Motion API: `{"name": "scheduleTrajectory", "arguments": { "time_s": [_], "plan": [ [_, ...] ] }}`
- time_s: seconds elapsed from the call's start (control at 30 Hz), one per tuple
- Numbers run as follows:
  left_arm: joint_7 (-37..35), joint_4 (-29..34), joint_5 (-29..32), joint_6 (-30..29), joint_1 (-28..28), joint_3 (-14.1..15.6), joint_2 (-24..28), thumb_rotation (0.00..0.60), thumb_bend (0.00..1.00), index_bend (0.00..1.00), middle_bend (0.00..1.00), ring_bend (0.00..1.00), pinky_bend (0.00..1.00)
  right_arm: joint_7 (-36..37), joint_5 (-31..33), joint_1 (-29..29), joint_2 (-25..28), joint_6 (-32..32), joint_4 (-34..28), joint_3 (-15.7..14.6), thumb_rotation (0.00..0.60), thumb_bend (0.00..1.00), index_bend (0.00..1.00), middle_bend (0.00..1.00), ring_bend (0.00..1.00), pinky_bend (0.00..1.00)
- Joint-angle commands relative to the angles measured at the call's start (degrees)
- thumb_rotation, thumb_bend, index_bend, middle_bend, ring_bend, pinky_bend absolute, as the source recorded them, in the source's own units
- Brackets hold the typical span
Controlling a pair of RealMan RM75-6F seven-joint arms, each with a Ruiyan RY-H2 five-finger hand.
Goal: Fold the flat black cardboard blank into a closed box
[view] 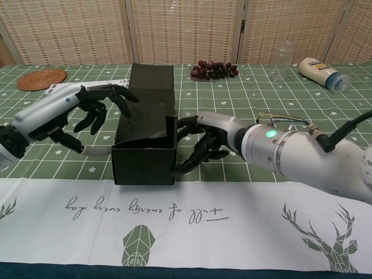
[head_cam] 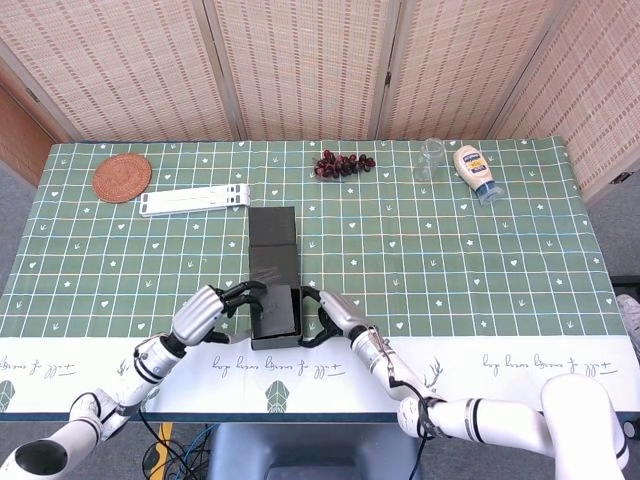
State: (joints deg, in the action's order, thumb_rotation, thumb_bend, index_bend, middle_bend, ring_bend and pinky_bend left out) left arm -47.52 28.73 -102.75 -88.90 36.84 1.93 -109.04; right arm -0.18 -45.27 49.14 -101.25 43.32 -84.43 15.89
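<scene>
table (head_cam: 500,290): one, covered in a green cloth with a white grid and small hearts, plus a white front strip with script and deer prints.
screen (head_cam: 300,60): one folding woven panel wall behind the table, tan, finely ribbed.
box (head_cam: 275,318): one matte black cardboard piece near the front edge, between the two hands; its near end is already raised into a square tray with upright walls, and a long flat lid panel runs away from it toward the back. in the chest view (view: 144,157) the front wall stands straight and the right wall is up.
left hand (head_cam: 205,312): one, silver back with black fingers, beside the box's left wall; fingers spread and arched over the left edge, gripping nothing. chest view (view: 70,113).
right hand (head_cam: 335,315): one, same build, pressed to the box's right wall with fingers curled against the cardboard, bracing it rather than grasping it. chest view (view: 206,139).
stand (head_cam: 195,200): one flat white plastic rack, long and slotted, left of the lid panel.
mat (head_cam: 122,177): one round woven coaster, reddish brown.
bottle (head_cam: 477,172): one squeeze bottle lying on its side, cream body, blue cap.
grapes (head_cam: 343,163): one dark red bunch, glossy.
glass (head_cam: 430,159): one clear cup, upright, beside the bottle.
</scene>
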Motion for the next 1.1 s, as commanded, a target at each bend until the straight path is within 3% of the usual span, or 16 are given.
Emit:
{"name": "scheduleTrajectory", "arguments": {
  "time_s": [0.03,0.53,1.1],
  "plan": [
    [-0.15,-1.91,-0.14,-0.50,0.29,0.83,-0.96,0.600,0.15,0.39,0.25,0.68,0.82,-0.33,0.36,0.17,0.03,-0.22,0.12,-0.17,0.600,0.34,0.27,0.40,0.80,1.00],
    [0.33,-5.43,-0.68,-0.17,0.64,4.09,-2.86,0.600,0.15,0.43,0.28,0.68,0.82,-1.88,1.17,0.26,0.03,-0.66,0.40,-1.67,0.600,0.34,0.27,0.40,0.80,1.00],
    [4.51,-7.35,-1.56,0.34,1.55,6.78,-2.61,0.600,0.15,0.47,0.34,0.69,0.82,-2.47,-2.10,-0.83,0.17,-0.34,0.47,-3.69,0.600,0.34,0.27,0.40,0.80,1.00]
  ]
}}
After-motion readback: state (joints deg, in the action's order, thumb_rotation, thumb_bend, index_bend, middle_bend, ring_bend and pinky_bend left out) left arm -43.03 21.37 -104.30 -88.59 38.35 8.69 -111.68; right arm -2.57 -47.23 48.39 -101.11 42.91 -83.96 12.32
